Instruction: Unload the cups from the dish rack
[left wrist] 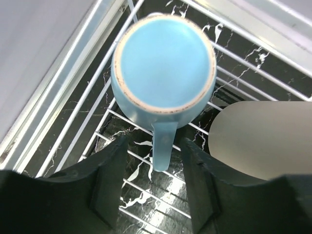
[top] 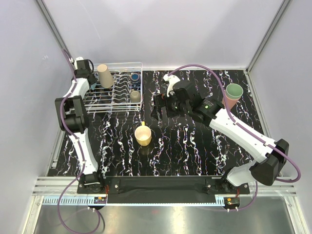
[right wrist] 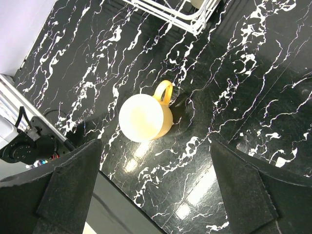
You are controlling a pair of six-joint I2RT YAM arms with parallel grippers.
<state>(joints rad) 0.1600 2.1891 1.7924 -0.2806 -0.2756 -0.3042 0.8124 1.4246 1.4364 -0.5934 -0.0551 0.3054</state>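
Note:
The white wire dish rack [top: 122,104] stands at the table's back left. In it are an upturned tan tumbler [top: 105,75], a navy cup [top: 135,77] and a grey-brown cup [top: 135,96]. My left gripper [top: 93,82] hangs over the rack's left end. In the left wrist view it [left wrist: 153,190] is open above an upturned pale blue mug [left wrist: 163,63]. The mug's handle [left wrist: 164,146] points between the fingers without touching them. The tan tumbler [left wrist: 263,141] is beside it. My right gripper [right wrist: 156,195] is open and empty above the table, near a yellow mug [right wrist: 144,117] that stands upright on the table [top: 143,135].
A green tumbler [top: 234,91] nested in a pinkish one [top: 227,103] stands at the right of the black marble mat [top: 195,151]. The rack's corner [right wrist: 180,12] shows at the top of the right wrist view. The enclosure walls close the back and sides.

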